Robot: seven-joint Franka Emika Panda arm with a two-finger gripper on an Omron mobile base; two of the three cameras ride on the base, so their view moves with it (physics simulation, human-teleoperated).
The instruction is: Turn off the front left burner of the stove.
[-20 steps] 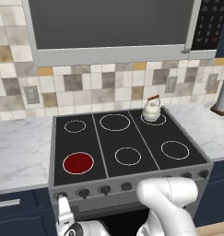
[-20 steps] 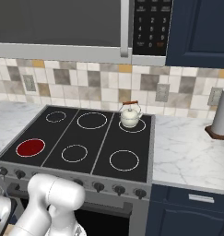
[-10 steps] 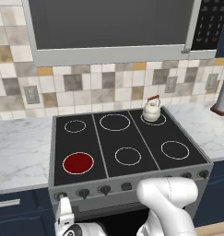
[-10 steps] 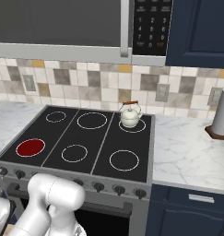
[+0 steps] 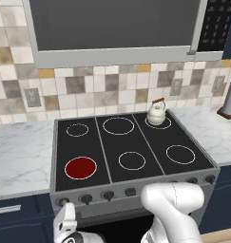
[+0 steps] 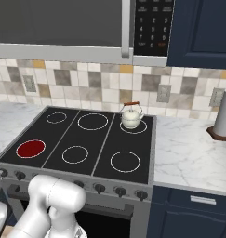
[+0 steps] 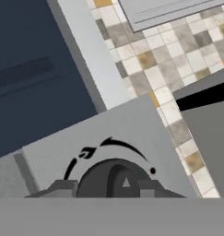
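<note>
The front left burner [image 5: 81,168] [image 6: 30,148] glows red inside its white ring on the black glass stove [image 5: 136,142] [image 6: 93,139]. My gripper [image 7: 109,186] is low at the stove's front panel, at the leftmost dark knob [image 7: 115,177] [image 5: 63,201]. A dark fingertip [image 7: 62,187] presses each side of the knob, so the gripper is shut on it. The knob's black arc mark [image 7: 118,144] curves just above it on the grey panel. My white hand [image 5: 65,223] hangs under the panel's left end.
A white kettle [image 5: 156,114] [image 6: 131,117] stands on the back right zone. More dark knobs [image 5: 107,194] [image 6: 120,190] line the panel. A grey microwave [image 5: 117,33] hangs overhead. Marble counters [image 5: 22,156] [image 6: 193,148] flank the stove, with navy drawers [image 7: 35,78] below.
</note>
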